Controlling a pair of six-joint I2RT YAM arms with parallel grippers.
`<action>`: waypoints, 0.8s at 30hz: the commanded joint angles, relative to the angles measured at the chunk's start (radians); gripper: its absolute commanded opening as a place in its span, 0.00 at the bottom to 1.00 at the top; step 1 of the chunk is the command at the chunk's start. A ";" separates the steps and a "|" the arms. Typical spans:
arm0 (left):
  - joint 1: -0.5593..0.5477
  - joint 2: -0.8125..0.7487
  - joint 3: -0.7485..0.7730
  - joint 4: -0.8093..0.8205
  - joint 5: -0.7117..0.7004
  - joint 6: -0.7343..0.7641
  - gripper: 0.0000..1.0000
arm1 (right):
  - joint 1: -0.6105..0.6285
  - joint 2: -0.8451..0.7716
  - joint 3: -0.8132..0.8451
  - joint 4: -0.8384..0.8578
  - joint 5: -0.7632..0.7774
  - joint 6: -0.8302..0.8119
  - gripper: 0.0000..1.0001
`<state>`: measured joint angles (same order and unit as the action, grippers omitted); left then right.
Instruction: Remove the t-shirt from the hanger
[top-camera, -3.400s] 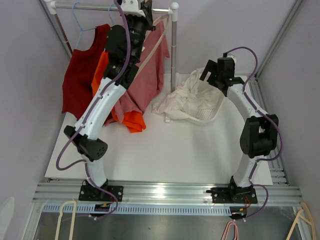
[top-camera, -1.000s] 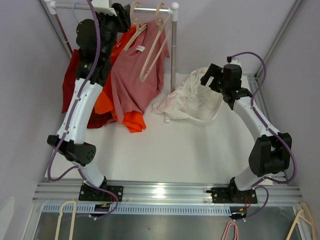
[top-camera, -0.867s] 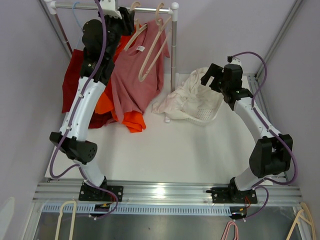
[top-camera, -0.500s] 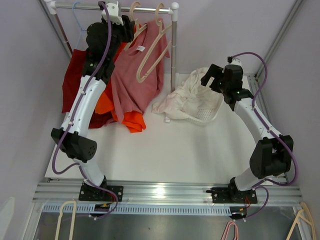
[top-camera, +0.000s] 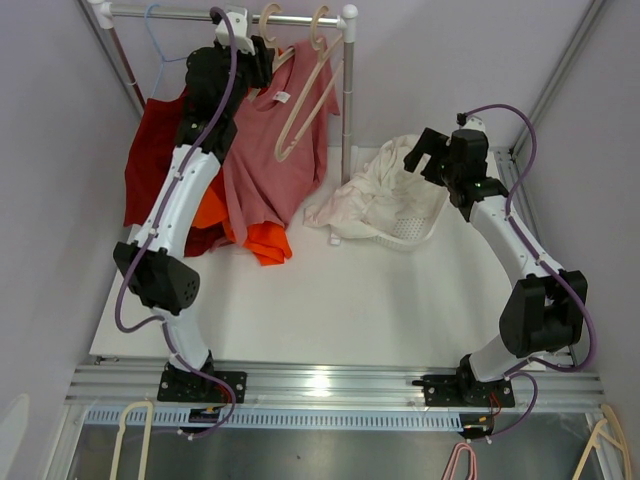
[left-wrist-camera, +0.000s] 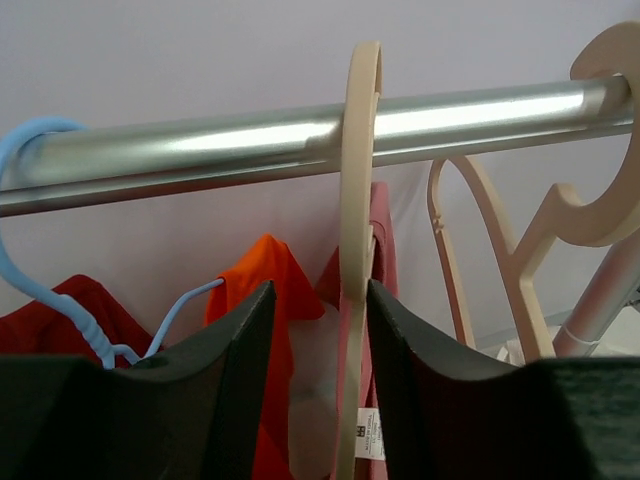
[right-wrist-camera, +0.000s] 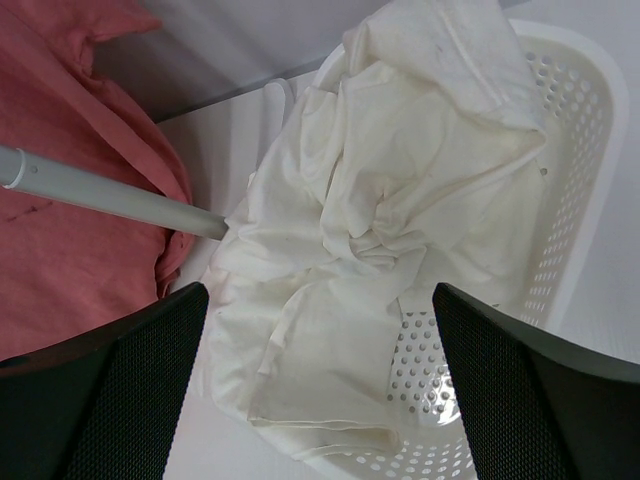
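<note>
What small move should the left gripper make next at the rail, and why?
Probably close the left gripper on the neck of the beige hanger. Its fingers stand on either side of that neck just below the rail, not yet clamped, and the pink t-shirt hangs on this hanger, so a firm hold seems to come first.

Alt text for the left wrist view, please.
The left gripper straddles the neck of a beige hanger hooked over the rail, a pink shirt hanging on it. An orange shirt and blue hanger hang left; a second beige hanger hangs right.
</note>
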<state>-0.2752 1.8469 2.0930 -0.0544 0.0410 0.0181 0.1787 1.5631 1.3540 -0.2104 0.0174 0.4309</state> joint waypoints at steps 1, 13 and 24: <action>0.007 0.023 0.064 0.050 0.025 -0.003 0.44 | -0.005 -0.023 0.000 0.032 -0.005 -0.015 0.99; 0.007 0.043 0.075 0.126 0.008 -0.056 0.40 | -0.005 -0.014 -0.001 0.026 -0.005 -0.020 1.00; 0.007 0.107 0.157 0.111 0.071 -0.095 0.10 | -0.010 -0.014 -0.003 0.016 -0.034 -0.027 1.00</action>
<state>-0.2756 1.9423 2.2036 0.0235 0.0803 -0.0509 0.1726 1.5631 1.3540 -0.2111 0.0040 0.4179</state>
